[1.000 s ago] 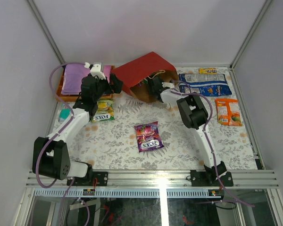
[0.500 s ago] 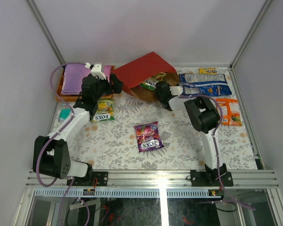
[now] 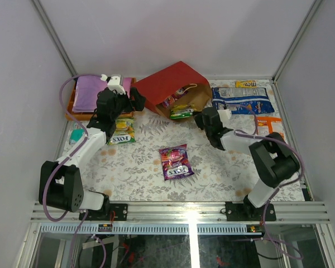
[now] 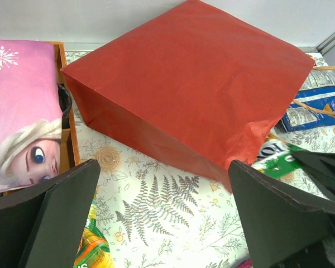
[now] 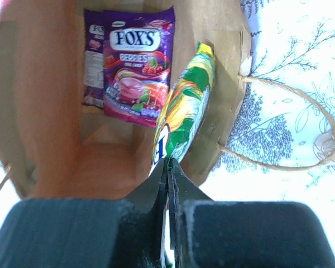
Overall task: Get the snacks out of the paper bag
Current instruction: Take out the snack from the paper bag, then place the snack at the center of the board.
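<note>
extraction is the step in hand: the right gripper (image 5: 168, 170) is pinched tight on the lower edge of a green packet (image 5: 184, 106), which sits at the mouth of the paper bag (image 3: 170, 78), partly out over its kraft lip. a purple fox's packet (image 5: 135, 61) lies flat deeper inside the bag. the left gripper (image 4: 166, 223) hangs with its fingers wide apart just beside the bag's closed red end, touching nothing. the next move, as i judge it, calls for drawing the green packet clear of the lip and past the loop handle (image 5: 301, 111), then setting it on the tablecloth (image 3: 139, 167). open room lies between the loose purple packet (image 3: 176, 162) and the blue-white bag (image 3: 243, 100); handle and lip are the likely snags.
</note>
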`<move>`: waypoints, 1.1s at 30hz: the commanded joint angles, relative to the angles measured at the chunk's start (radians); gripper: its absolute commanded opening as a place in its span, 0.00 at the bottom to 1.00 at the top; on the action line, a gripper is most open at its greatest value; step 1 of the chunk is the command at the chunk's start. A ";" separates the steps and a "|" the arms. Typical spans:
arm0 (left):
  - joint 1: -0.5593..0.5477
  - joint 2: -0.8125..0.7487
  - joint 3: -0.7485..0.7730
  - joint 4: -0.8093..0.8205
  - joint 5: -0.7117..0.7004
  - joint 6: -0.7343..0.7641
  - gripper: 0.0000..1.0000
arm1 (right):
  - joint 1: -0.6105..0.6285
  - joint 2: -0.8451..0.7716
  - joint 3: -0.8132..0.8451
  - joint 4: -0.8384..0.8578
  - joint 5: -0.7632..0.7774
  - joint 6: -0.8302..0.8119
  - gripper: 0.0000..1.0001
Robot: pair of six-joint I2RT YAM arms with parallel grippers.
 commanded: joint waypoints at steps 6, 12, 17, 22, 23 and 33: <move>0.006 -0.035 0.009 0.024 -0.013 0.010 1.00 | -0.032 -0.413 -0.201 -0.100 0.002 -0.192 0.00; 0.006 -0.029 0.009 0.025 -0.006 0.009 1.00 | -0.061 -0.683 -0.353 -0.346 0.054 -0.263 0.00; 0.005 -0.023 0.012 0.026 -0.001 0.006 1.00 | -0.065 -0.809 -0.451 -0.507 0.024 -0.255 0.00; 0.006 -0.010 0.019 0.023 0.004 0.002 1.00 | -0.065 -0.875 -0.527 -0.639 -0.037 -0.234 0.00; 0.007 -0.010 0.019 0.024 0.006 0.002 1.00 | -0.065 -0.891 -0.541 -0.665 -0.042 -0.237 0.00; 0.005 -0.002 0.028 0.015 0.014 -0.002 1.00 | -0.064 -0.913 -0.483 -0.739 -0.114 -0.435 0.00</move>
